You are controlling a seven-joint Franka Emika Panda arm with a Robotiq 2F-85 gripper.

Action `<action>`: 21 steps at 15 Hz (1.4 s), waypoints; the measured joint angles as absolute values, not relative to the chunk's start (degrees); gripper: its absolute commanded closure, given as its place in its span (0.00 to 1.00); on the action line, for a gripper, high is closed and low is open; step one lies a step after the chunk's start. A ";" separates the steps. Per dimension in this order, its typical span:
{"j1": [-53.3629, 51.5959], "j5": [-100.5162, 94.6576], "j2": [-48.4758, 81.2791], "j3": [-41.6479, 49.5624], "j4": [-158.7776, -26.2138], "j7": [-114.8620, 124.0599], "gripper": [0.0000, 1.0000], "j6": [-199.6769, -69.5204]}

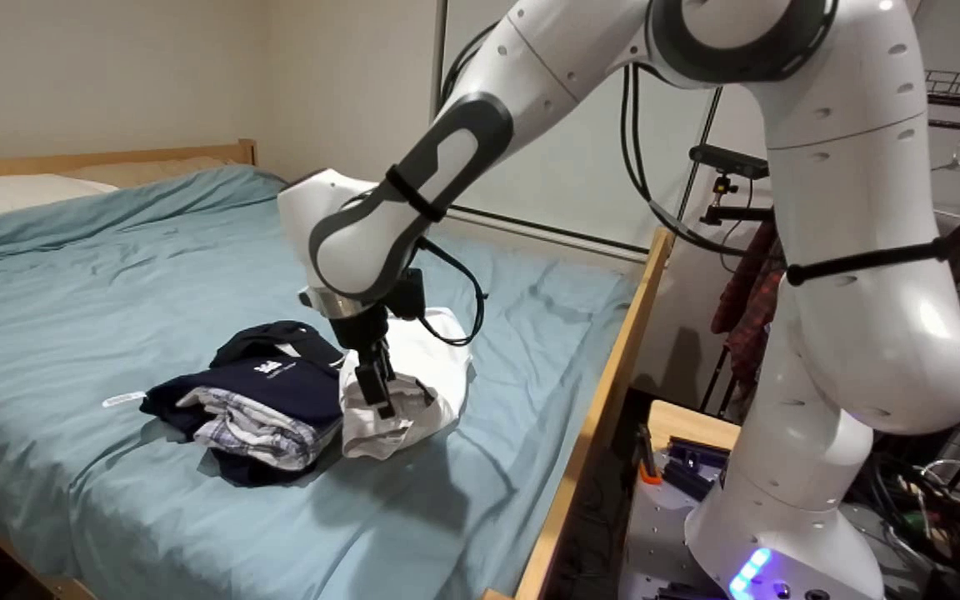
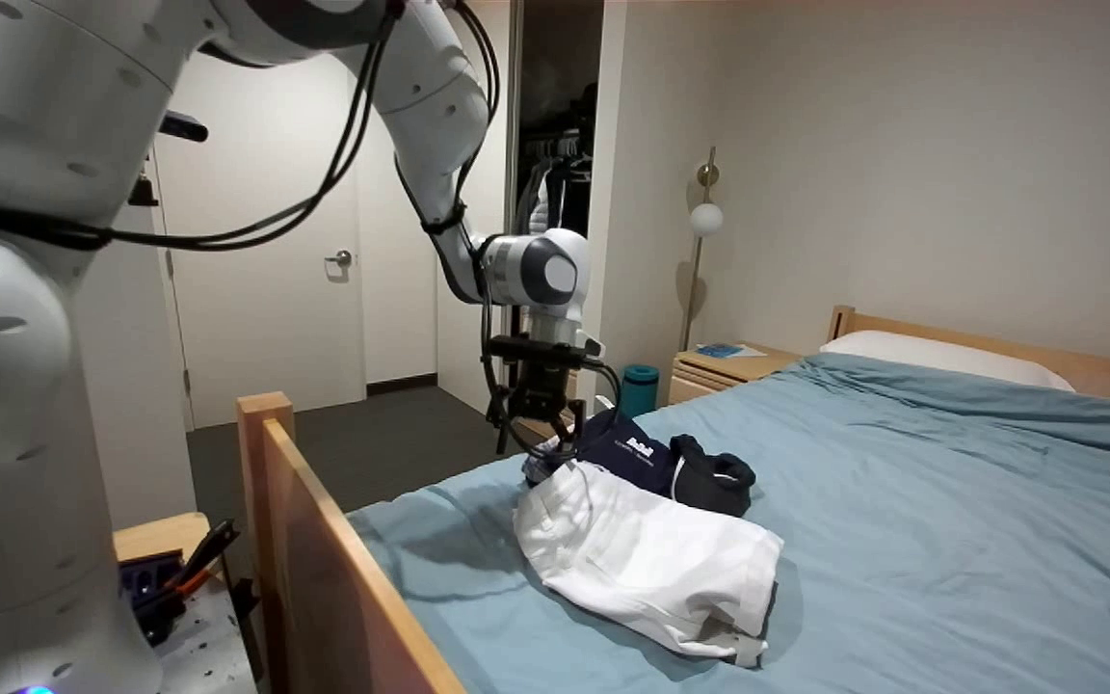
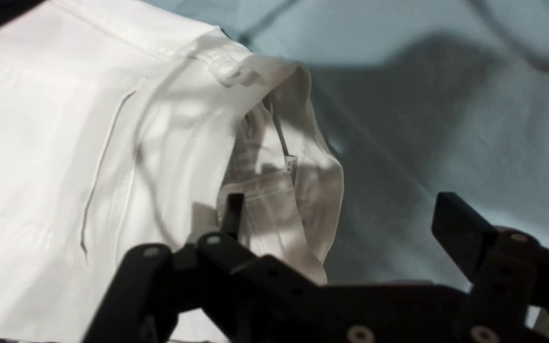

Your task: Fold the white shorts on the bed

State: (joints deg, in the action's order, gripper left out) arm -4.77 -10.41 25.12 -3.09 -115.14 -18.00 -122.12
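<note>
The white shorts lie on the blue bed sheet beside a pile of dark clothes. They also show in an exterior view and in the wrist view. Their waistband end gapes open, with a small label inside. My gripper is open, with its fingers wide apart. In the wrist view its left finger overlaps the waist opening; its right finger is over bare sheet. In both exterior views the gripper points down at the waist end. Whether a fingertip touches the cloth I cannot tell. Nothing shows held between the fingers.
The pile of folded navy and plaid clothes lies right against the shorts, with a black garment beside it. The bed's wooden end board stands between the robot base and the mattress. A cable loop hangs near the wrist.
</note>
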 measured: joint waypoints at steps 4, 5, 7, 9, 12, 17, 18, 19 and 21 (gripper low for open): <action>-4.77 -10.86 30.12 -3.07 -115.00 -17.55 0.00 -125.42; -4.77 -10.86 30.78 -3.11 -114.99 -17.55 0.00 -126.08; -4.80 -10.86 31.07 -3.52 -114.97 -17.55 0.00 -126.47; -5.35 -11.21 30.13 -4.15 -114.93 -17.51 0.00 -126.66; -8.05 -14.37 26.60 -4.35 -114.96 -15.05 0.00 -126.70; -10.51 -19.55 20.94 -3.60 -115.72 -7.63 0.00 -126.41; -10.47 -19.92 20.49 -3.04 -116.11 -6.53 0.00 -126.39; -10.35 -20.31 20.35 -2.36 -116.49 -5.60 0.00 -126.39; -9.81 -20.99 20.46 -1.01 -117.38 -4.39 0.00 -126.39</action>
State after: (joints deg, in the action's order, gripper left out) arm -9.81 -20.99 20.46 -1.01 -117.38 -4.39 -126.39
